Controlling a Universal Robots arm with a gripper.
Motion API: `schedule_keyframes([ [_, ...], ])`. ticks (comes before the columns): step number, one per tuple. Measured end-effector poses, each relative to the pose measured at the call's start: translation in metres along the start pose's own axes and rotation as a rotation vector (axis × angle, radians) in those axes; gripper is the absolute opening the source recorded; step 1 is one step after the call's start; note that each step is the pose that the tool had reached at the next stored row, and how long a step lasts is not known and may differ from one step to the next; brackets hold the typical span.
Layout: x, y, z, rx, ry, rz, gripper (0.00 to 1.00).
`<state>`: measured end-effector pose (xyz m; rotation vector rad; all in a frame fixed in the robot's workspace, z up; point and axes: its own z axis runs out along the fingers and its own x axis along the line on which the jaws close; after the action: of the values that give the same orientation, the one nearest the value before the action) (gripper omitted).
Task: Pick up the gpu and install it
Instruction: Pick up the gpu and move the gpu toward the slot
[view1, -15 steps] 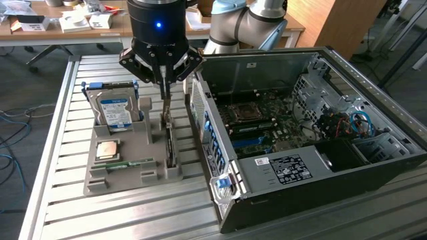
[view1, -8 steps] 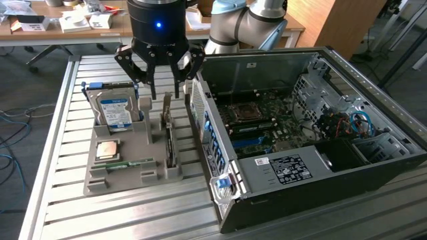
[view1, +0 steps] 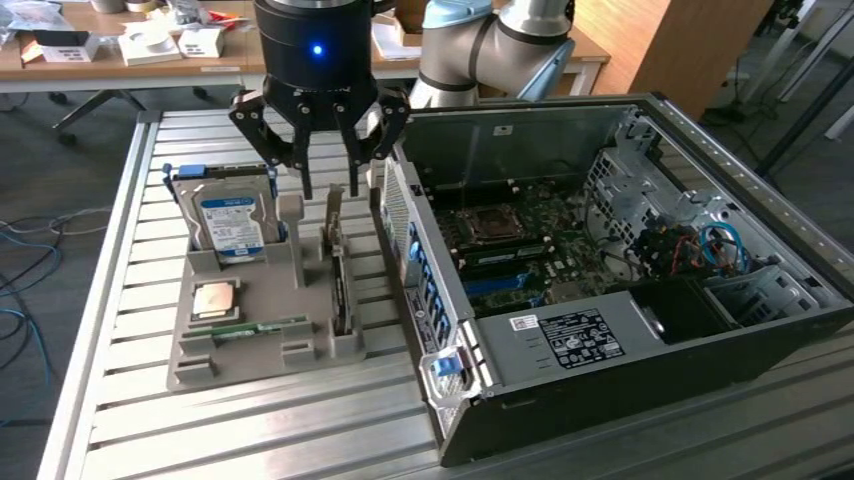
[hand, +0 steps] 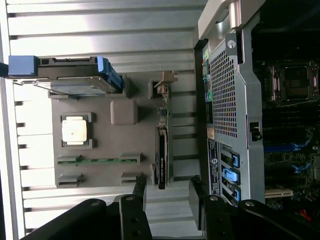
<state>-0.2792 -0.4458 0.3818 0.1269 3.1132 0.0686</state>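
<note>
Exterior view gives you the gpu (view1: 336, 265) standing on its edge in a slot of the grey holder (view1: 267, 352), at about nine o'clock from the open computer case (view1: 601, 300) and just beside its perforated rear wall. Your pincer (view1: 331, 190) hangs at twelve o'clock over the card with its jaws standing wide and nothing between them. From the wrist view the gpu (hand: 162, 150) runs as a thin line ahead of the pincer (hand: 167, 180), with its silver bracket (hand: 165, 82) at the far end.

Expect the card to be light and stiff but delicate. I would judge the thin board edges the safest place to pinch, across its thickness and toward the middle. Keep clear of the fan side (plastic blades will not take a squeeze). The narrow edge may slip, and the slot may drag if you lift it tilted.

At nine o'clock from the card, the hard drive (view1: 230, 220) stands upright in the same holder, with a processor chip (view1: 216, 298) and a memory stick (view1: 247, 330) lying nearer the front. The desk (view1: 200, 430) is ribbed metal slats, bare around the holder. Behind it are cluttered worktables, and cables (view1: 27, 270) trail on the floor at nine o'clock.
</note>
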Motion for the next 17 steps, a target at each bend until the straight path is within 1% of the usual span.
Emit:
schedule_keyframes([
  [2,0.000,-0.0001,0.0011,-0.0003,-0.0002,0.000,0.47],
  [17,0.000,-0.0008,0.0193,-0.0001,-0.0001,0.000,0.47],
])
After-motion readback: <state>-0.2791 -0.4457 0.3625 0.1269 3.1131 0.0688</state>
